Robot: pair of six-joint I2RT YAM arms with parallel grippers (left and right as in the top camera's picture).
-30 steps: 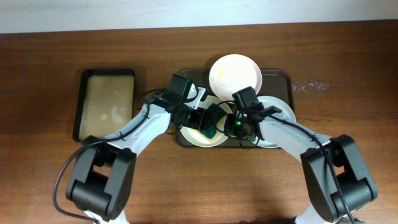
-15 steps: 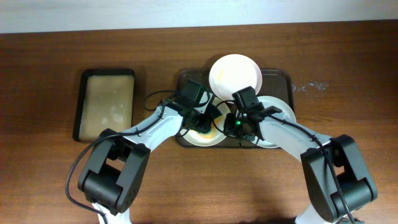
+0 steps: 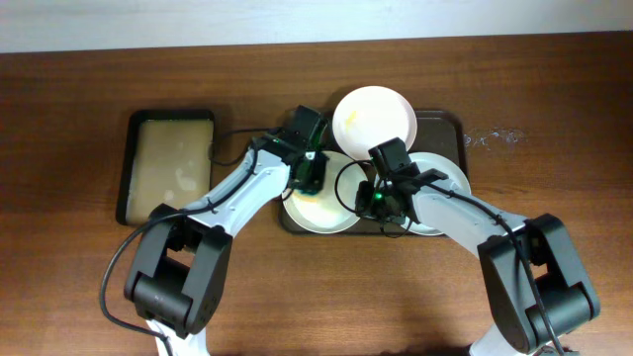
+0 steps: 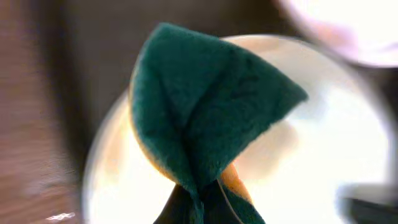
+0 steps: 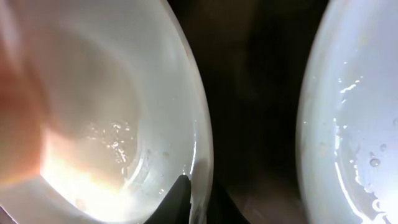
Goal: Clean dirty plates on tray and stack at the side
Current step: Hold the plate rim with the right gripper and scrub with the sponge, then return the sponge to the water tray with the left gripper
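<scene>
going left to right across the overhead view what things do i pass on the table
small tray with tan lining → front-left plate → back plate → right plate

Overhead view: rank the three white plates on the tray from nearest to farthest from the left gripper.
1. front-left plate: directly beneath the left gripper, which pinches a green sponge above it.
2. rear plate: behind and to the right, over the back rim of the tray.
3. right plate: at the tray's right end, farthest away.
</scene>
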